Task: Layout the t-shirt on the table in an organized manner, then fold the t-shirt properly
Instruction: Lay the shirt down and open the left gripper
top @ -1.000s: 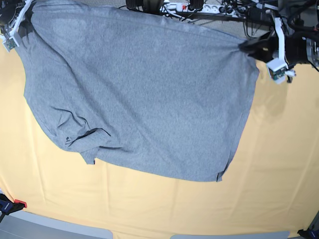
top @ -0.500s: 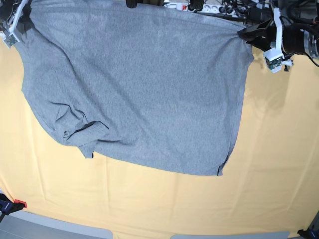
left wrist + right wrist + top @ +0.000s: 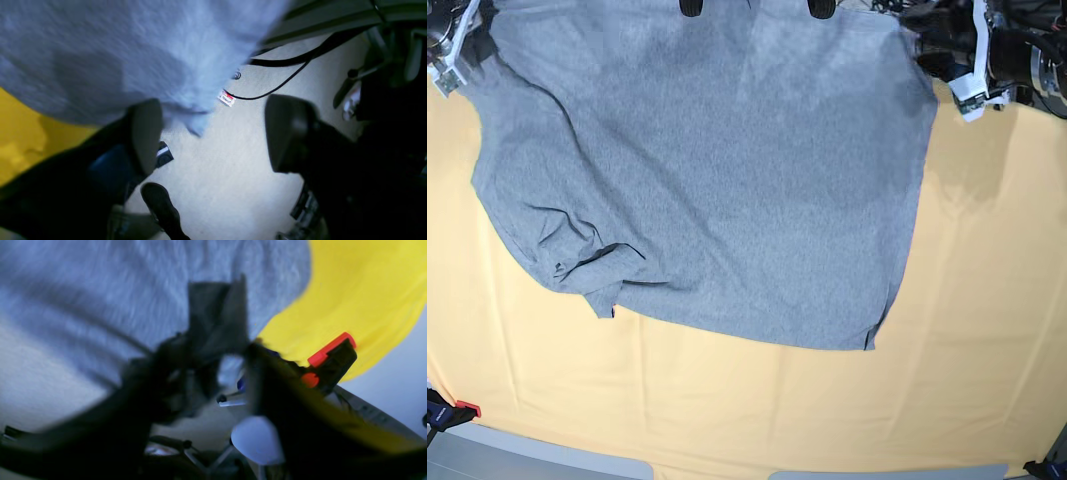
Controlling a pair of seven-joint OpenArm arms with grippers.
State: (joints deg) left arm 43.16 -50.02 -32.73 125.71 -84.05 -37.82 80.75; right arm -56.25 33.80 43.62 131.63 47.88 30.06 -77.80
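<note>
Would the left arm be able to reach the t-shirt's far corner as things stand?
Probably yes: the left gripper is open right beside the t-shirt, whose corner hangs between its fingers, with nothing in between.

The t-shirt (image 3: 707, 170) blankets the far table (image 3: 987, 330); near side lies free.

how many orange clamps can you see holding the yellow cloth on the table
2: one orange clamp at the table's lower-left edge in the base view, another clamp by the cloth edge in the right wrist view. More may be hidden.
</note>
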